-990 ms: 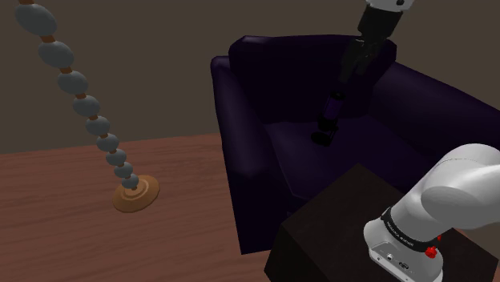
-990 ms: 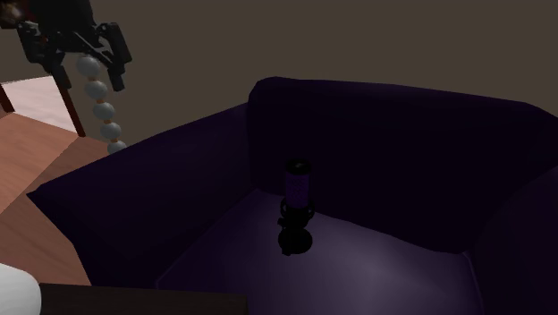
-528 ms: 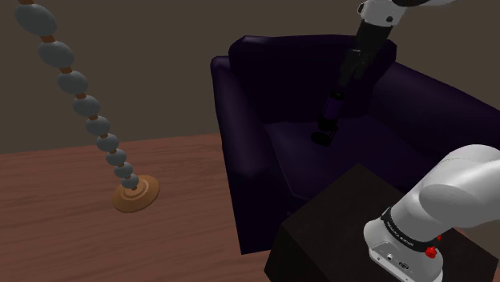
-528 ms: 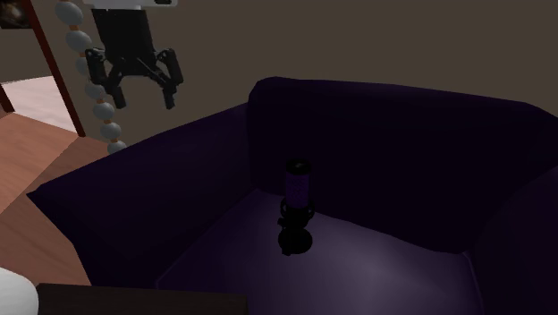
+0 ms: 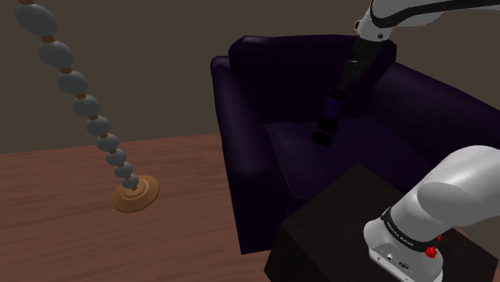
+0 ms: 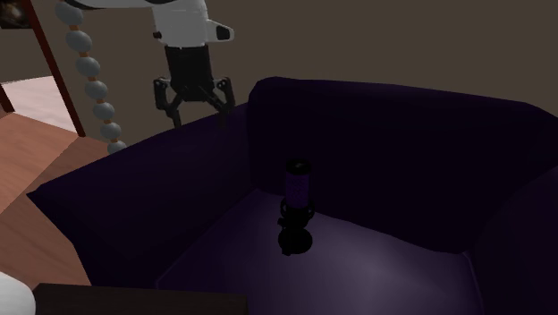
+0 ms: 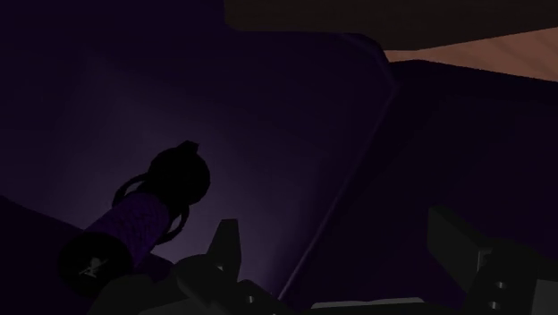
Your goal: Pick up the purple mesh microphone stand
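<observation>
Microphone stand [image 6: 297,208], black with a purple mesh band below its dark cap, stands upright on its round foot on the seat of a dark purple armchair [image 6: 393,125], toward the back of the cushion and nearer the armrest on the second exterior view's left. Bare cushion lies all round the foot, with more of it toward that view's right and toward the front edge. The backrest rises close behind, and the two armrests wall the seat on either side. The gripper [image 6: 200,111] hangs in the air over the left armrest in that view, higher than the microphone's cap and well apart from it, its two black fingers spread wide with nothing between them. In the shoulder view the gripper [image 5: 346,83] points down just above the microphone stand [image 5: 331,118], in front of the armchair's [image 5: 264,64] backrest. From the wrist camera the microphone stand [image 7: 134,224] lies outside the gripper [image 7: 340,243], beside one finger, with the armrest's edge running between the fingers. Beside the chair, on the wooden floor [image 5: 72,232], a column of grey beads [image 5: 80,84] rises from a round wooden base, well clear of the seat.
</observation>
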Tool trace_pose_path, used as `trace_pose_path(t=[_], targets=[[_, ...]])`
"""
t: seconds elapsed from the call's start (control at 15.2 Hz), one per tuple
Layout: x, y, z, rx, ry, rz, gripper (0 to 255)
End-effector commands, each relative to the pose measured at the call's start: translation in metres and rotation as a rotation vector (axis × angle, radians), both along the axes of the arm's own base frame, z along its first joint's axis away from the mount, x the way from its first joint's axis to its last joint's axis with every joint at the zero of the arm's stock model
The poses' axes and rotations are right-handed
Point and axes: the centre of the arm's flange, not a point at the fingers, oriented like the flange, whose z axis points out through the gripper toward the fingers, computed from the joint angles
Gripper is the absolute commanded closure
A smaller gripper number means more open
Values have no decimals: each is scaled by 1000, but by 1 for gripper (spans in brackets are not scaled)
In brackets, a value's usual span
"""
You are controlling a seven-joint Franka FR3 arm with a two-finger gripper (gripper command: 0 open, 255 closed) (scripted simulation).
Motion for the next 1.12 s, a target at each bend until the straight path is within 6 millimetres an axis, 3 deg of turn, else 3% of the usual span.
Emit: trace_pose_path(t=[0.0, 1.06], targets=[[10, -19, -14, -4, 3, 3, 0], [84, -186, -118, -23, 28, 18, 0]])
